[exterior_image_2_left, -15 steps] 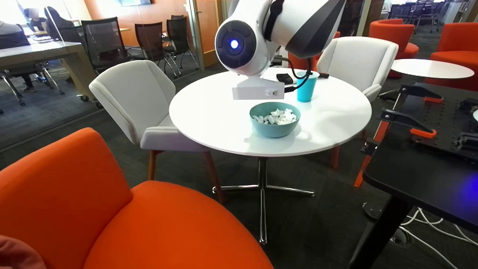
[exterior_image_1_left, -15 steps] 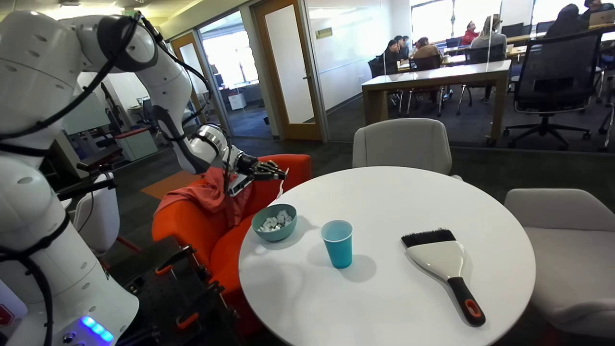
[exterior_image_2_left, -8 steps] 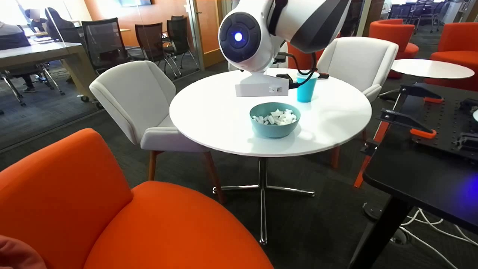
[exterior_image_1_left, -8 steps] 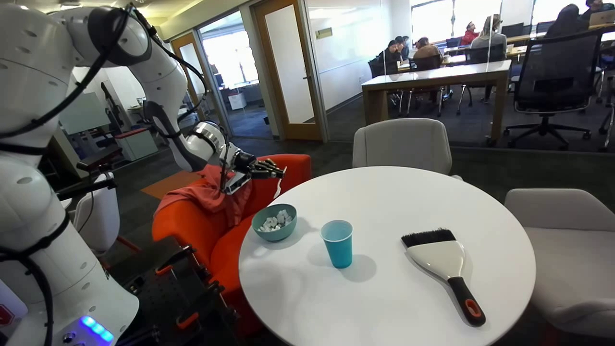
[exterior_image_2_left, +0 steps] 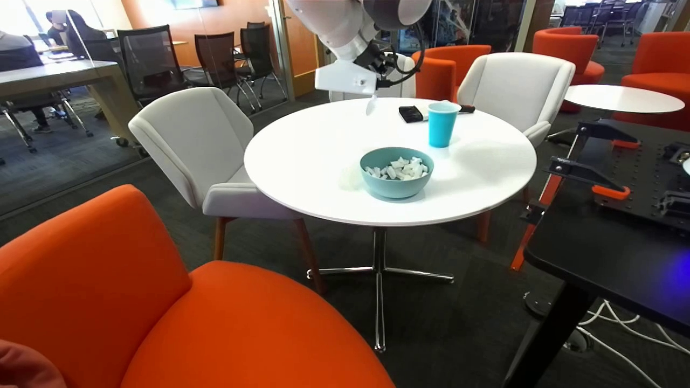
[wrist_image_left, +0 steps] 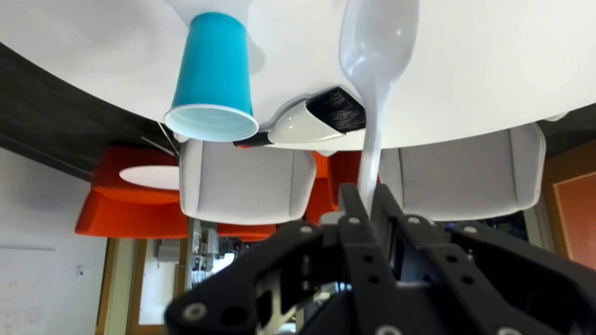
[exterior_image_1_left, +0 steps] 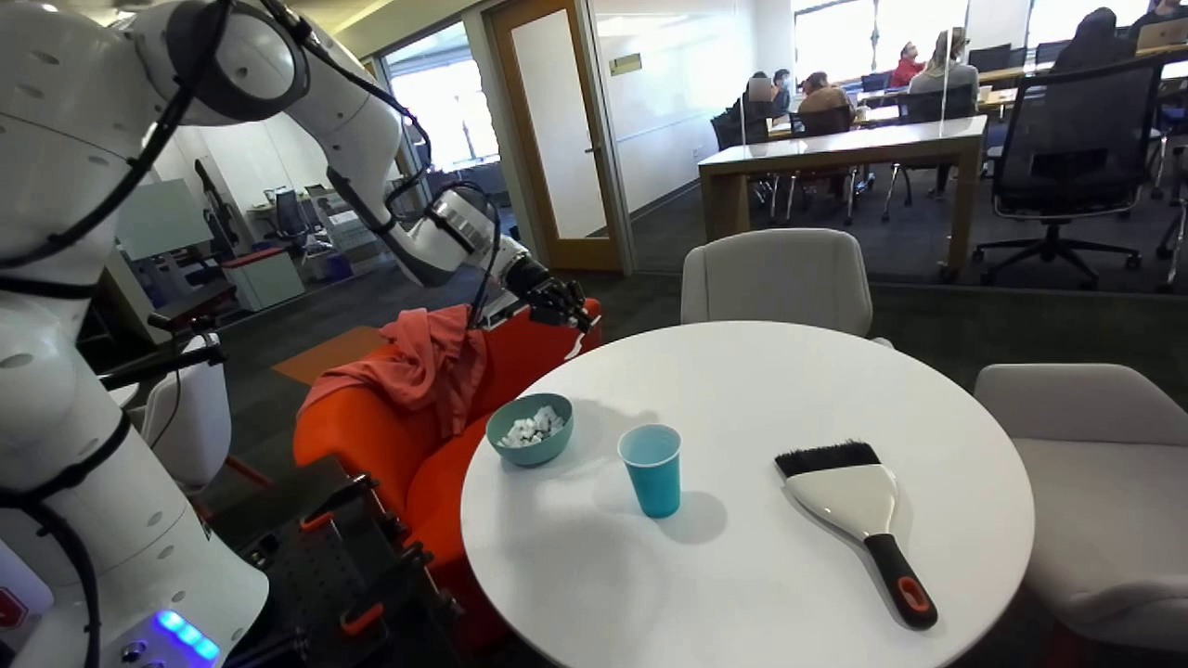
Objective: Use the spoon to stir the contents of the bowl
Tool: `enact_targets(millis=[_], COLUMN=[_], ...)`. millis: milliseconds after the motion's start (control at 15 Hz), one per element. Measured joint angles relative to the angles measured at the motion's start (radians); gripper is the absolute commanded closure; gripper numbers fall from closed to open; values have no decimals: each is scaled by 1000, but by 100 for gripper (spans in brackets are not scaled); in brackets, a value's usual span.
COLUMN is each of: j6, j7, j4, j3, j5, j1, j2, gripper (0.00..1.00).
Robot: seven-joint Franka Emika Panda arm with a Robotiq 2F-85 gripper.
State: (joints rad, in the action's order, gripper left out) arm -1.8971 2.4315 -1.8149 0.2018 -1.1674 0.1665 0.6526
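The gripper [wrist_image_left: 367,197] pinches the spoon [wrist_image_left: 375,90], jaws together, not yet lined up to stir. The bowl [exterior_image_2_left: 396,188] sits lower than the gripper, off to one side; next, the spoon should reach over and dip into the white pieces [exterior_image_2_left: 401,170].

Bright windows [exterior_image_1_left: 835,39], dark grey carpet [exterior_image_2_left: 458,323]
Round white-topped table [exterior_image_1_left: 742,399] beside pale grey padded chairs [exterior_image_2_left: 199,137] and an orange upholstered armchair [exterior_image_2_left: 232,323].

Daylight is streaming through overexposed white glass windows [exterior_image_1_left: 835,37]. Soft shadows are lying across the round, smooth white table [exterior_image_1_left: 733,399] (one pooling beside the tapered bright-blue cup [exterior_image_1_left: 654,478]). In the wrist view, the shiny white plastic spoon [wrist_image_left: 375,88] is throwing back small glints.
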Motion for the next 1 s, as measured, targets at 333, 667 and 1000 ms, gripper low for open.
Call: enact_targets(millis=[333,667,1000], j6=[-222,-427,-660], j7=[-105,-89,2], j4=[106,165,187], j3=[-57,-124,-278], j5=[238,484,602], j1=[-73,-63,24], j2=[44,139,242], gripper=[97,97,97])
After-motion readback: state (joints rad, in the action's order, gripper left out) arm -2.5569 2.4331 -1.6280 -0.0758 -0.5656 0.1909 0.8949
